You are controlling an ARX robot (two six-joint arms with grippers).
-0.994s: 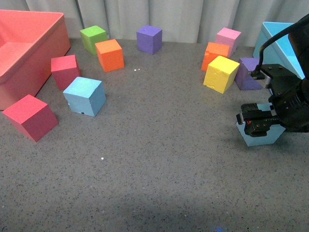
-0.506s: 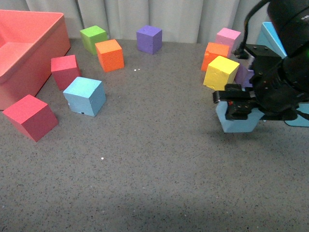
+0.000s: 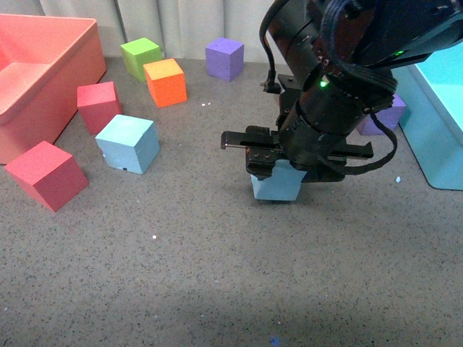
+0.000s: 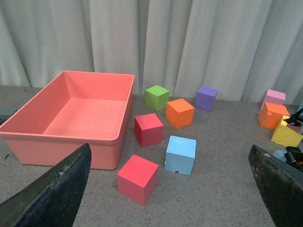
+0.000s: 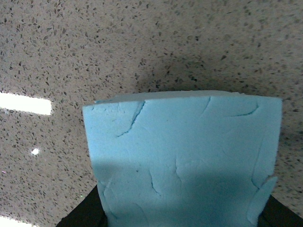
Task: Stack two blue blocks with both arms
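The right gripper [image 3: 273, 160] has swung leftward, clamping one blue block [image 3: 277, 186] to carry toward the second blue block [image 3: 127, 143].

You are looking at a grey table [image 3: 217, 275] with dark speckles, a black right gripper [image 3: 277, 168], a sky-blue held block [image 3: 278, 186] and a sky-blue free block [image 3: 127, 143], a coral bin [image 3: 65, 87], a turquoise bin [image 3: 434, 137], and a red cube [image 3: 45, 173], orange cube [image 3: 165, 81], green cube [image 3: 140, 56], purple cube [image 3: 223, 58].

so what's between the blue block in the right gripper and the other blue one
Nothing: in the front view only bare grey tabletop runs between the held blue block and the other blue block; no cube stands on that stretch.
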